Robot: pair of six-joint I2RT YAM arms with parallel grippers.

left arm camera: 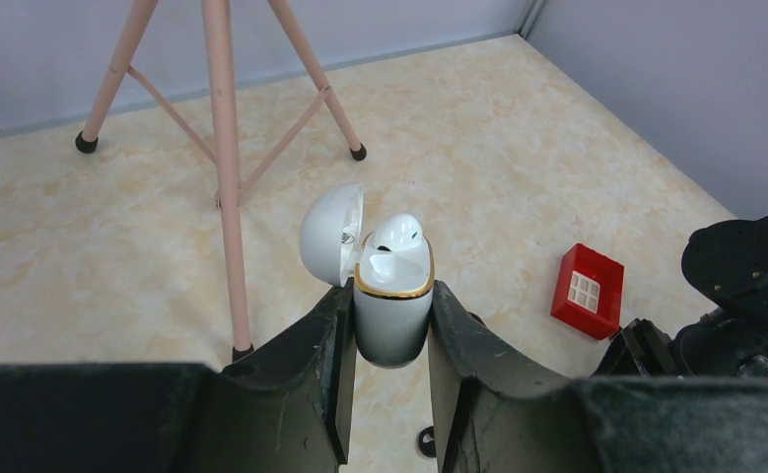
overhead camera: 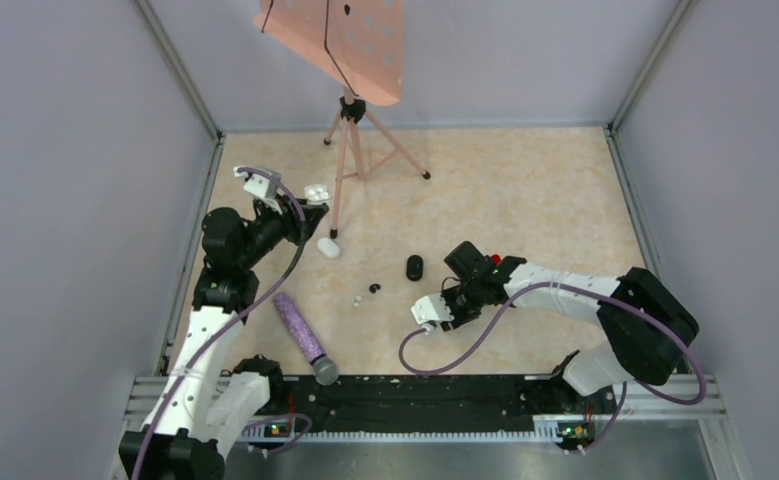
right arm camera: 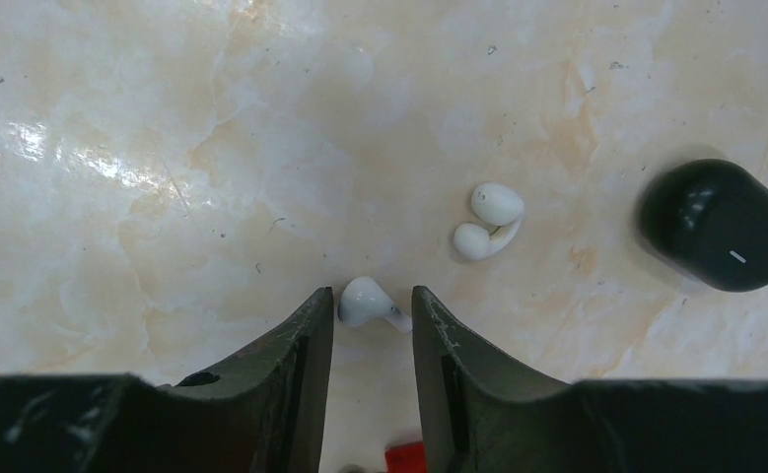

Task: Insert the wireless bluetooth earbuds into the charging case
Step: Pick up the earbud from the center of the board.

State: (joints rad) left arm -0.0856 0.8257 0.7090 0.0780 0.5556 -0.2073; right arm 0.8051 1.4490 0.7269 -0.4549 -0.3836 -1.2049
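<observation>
Marbled beige table [overhead camera: 525,200]: left end effector [left arm camera: 391,292] grips the open, gold-rimmed white charging case [left arm camera: 391,330], one glossy white plastic earbud [left arm camera: 396,236] seated; right end effector [right arm camera: 371,296], jaws parted, brackets the second earbud [right arm camera: 360,302], not yet inserted.

The earbud's [left arm camera: 397,235] lower part is hidden inside the charging case [left arm camera: 391,320], and the pink stand [left arm camera: 224,148] is cut off by the picture's top edge

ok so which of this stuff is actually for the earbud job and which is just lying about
Job: charging case in the left gripper, seated earbud, loose earbud at the right gripper.
Lying about: microphone, tripod, black case, red block.
</observation>
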